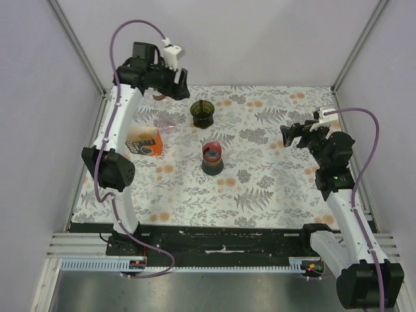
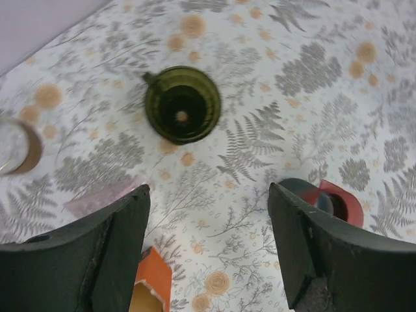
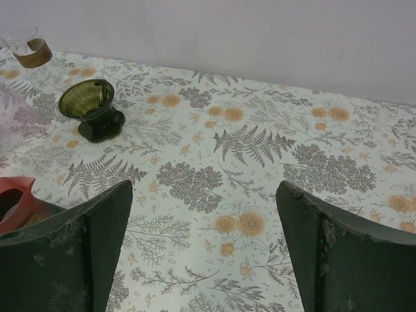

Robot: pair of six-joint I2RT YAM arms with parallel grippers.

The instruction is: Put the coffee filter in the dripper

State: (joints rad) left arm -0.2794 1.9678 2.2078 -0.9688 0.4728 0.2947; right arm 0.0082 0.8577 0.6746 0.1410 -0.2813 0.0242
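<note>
Pinkish packet (image 2: 104,195) partly hidden behind left hand (image 2: 208,195), wide, empty, raised near dripper (image 2: 182,104); right hand (image 3: 205,188) wide, hovering over worktop (image 3: 260,143).

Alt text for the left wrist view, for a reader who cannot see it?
An empty green dripper stands on a floral tablecloth, seen from above between the open fingers of the left gripper. An orange box pokes in below.

one green dripper (image 1: 203,113), one orange box (image 1: 144,141), one red-and-dark cup (image 1: 212,158), one pink clear bag (image 1: 168,121), one brown-banded glass (image 3: 29,49), on one floral surface (image 1: 273,182).
</note>
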